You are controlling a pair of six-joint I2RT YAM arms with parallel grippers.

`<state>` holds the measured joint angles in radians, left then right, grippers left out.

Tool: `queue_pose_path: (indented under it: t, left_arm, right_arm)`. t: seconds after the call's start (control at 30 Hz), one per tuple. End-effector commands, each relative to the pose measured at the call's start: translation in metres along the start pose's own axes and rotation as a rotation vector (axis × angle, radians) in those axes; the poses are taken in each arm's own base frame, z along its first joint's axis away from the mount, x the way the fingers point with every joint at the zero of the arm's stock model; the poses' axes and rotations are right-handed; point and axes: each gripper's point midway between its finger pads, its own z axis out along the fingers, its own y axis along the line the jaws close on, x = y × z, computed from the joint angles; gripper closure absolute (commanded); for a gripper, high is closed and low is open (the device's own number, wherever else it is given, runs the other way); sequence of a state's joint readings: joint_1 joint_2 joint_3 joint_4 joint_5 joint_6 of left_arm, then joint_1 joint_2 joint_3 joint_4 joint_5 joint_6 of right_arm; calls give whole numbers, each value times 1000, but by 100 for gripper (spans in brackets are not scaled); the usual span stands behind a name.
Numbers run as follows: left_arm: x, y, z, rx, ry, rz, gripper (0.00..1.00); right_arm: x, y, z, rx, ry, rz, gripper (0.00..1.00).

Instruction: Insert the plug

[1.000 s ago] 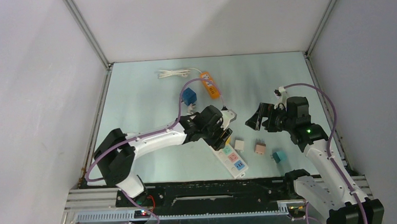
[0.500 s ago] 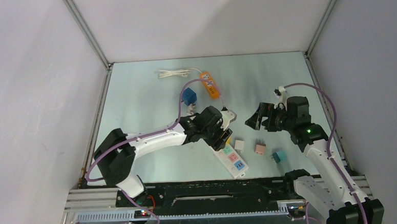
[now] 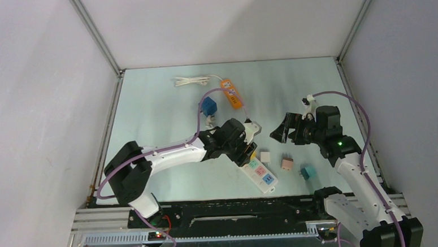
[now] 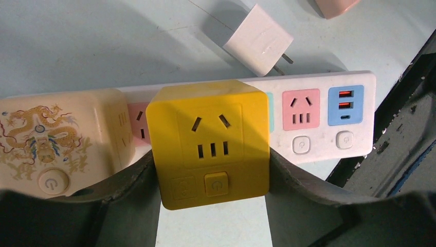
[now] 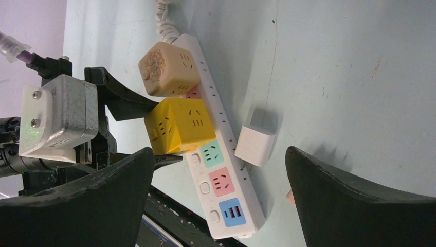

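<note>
My left gripper (image 4: 211,177) is shut on a yellow cube plug (image 4: 208,141), one finger on each side. The cube stands on the white power strip (image 4: 319,118), right beside a cream cube with a dragon print (image 4: 56,139) that is plugged into it. The right wrist view shows the yellow cube (image 5: 177,125) slightly tilted on the strip (image 5: 226,175); I cannot tell whether it is fully seated. From above, the left gripper (image 3: 244,146) covers the strip's far end (image 3: 260,174). My right gripper (image 3: 279,133) is open and empty, hovering right of the strip.
A white adapter (image 3: 265,157), a pink plug (image 3: 287,164) and a teal plug (image 3: 307,172) lie loose right of the strip. A blue cube (image 3: 208,106), an orange power strip (image 3: 231,93) and a coiled white cable (image 3: 192,80) lie further back.
The left gripper with the yellow cube has shifted slightly, and the strip's near end has swung a little to the right. The right arm has barely moved.
</note>
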<state>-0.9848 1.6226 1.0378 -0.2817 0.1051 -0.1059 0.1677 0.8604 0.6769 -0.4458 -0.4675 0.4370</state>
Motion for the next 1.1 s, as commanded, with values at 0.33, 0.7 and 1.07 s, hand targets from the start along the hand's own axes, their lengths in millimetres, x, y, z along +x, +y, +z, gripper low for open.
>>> queue_pose_path:
  t: [0.33, 0.7, 1.07]
  left_arm:
    - [53, 17, 30, -70, 192, -63, 100]
    - [53, 17, 37, -79, 252, -85, 100]
    - [47, 10, 26, -89, 175, -70, 88]
  right_arm:
    - [-3, 0, 4, -8, -4, 6, 0]
    - [2, -5, 9, -10, 38, 37, 0]
    - [2, -7, 8, -11, 32, 49, 0]
